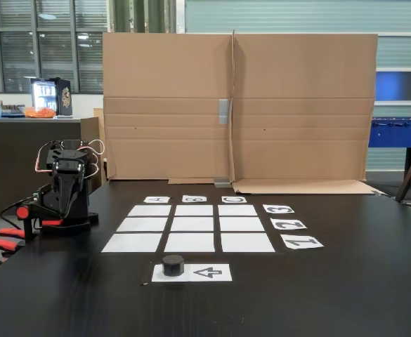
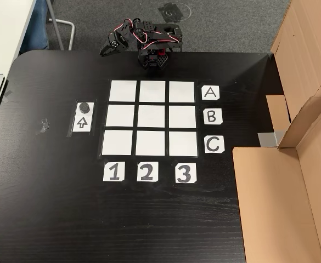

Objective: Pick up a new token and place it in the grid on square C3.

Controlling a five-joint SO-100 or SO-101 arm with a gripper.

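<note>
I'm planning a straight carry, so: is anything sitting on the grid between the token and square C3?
Nothing visible. The token sits on the arrow sheet; the grid cells, including square C3, lie bare.

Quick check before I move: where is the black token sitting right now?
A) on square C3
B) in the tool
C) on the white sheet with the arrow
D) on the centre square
C: the token rests on the arrow sheet beside the grid, and square C3 is bare.
</note>
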